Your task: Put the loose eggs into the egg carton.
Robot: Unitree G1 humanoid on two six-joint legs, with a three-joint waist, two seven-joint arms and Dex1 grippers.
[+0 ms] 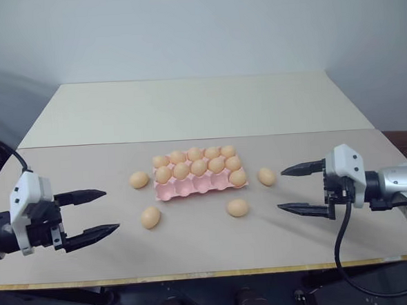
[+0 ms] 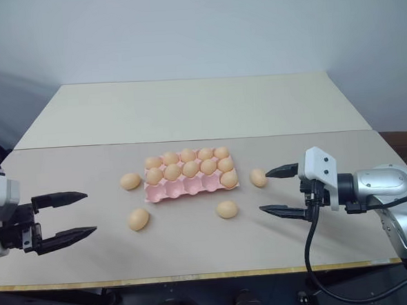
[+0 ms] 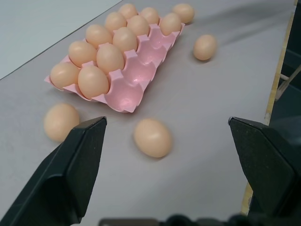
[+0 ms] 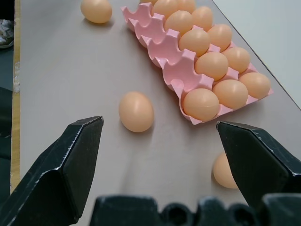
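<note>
The left claw (image 1: 99, 213) is wide open and holds nothing. It hangs over the table (image 1: 196, 253), and the nearest loose egg (image 1: 151, 217) lies just ahead of it. The right claw (image 1: 301, 189) is wide open too and empty, with two loose eggs (image 1: 266, 176) (image 1: 237, 207) close to its tips. Between the claws sits the pink egg carton (image 1: 192, 188), its near row mostly bare. A fourth loose egg (image 1: 139, 179) rests just beside the carton's left end.
</note>
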